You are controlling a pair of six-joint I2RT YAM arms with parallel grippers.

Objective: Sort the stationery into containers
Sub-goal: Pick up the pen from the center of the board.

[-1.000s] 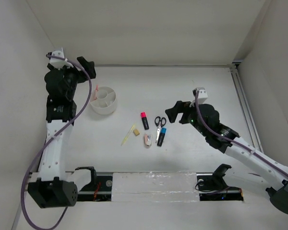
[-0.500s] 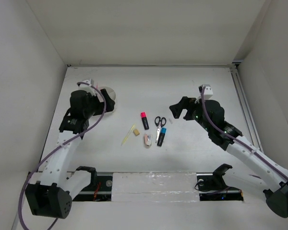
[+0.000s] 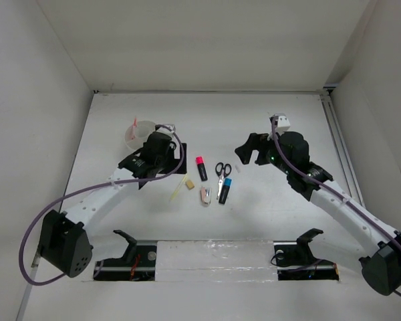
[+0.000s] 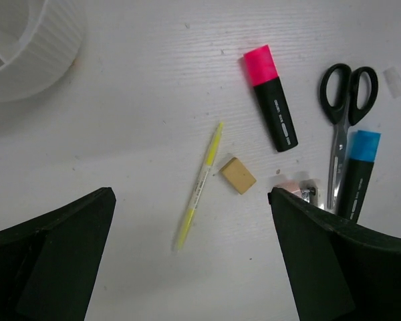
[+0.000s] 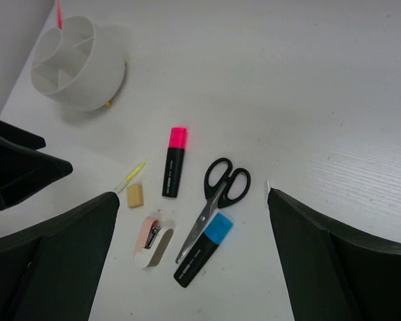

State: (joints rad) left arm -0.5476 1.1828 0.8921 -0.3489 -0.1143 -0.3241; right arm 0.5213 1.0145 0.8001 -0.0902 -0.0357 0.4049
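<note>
The round white tray (image 3: 139, 133) stands at the back left with a pink pen (image 3: 134, 124) upright in it. The rest lies mid-table: pink-capped highlighter (image 3: 201, 168), scissors (image 3: 222, 172), blue-capped highlighter (image 3: 224, 190), white-pink piece (image 3: 205, 194), tan eraser (image 3: 188, 182), yellow stick (image 3: 178, 189). My left gripper (image 3: 167, 171) is open and empty, hovering just left of the stick (image 4: 199, 186) and eraser (image 4: 238, 175). My right gripper (image 3: 248, 150) is open and empty, above and right of the scissors (image 5: 217, 200).
A tiny white scrap (image 4: 392, 81) lies right of the scissors' handles. The left arm hides part of the tray's near right side. White walls close the table on three sides, and a metal rail (image 3: 341, 144) runs along the right edge.
My left arm has swung from the far left, past the tray, down and right to hover beside the yellow stick. My right gripper has shifted only slightly.
</note>
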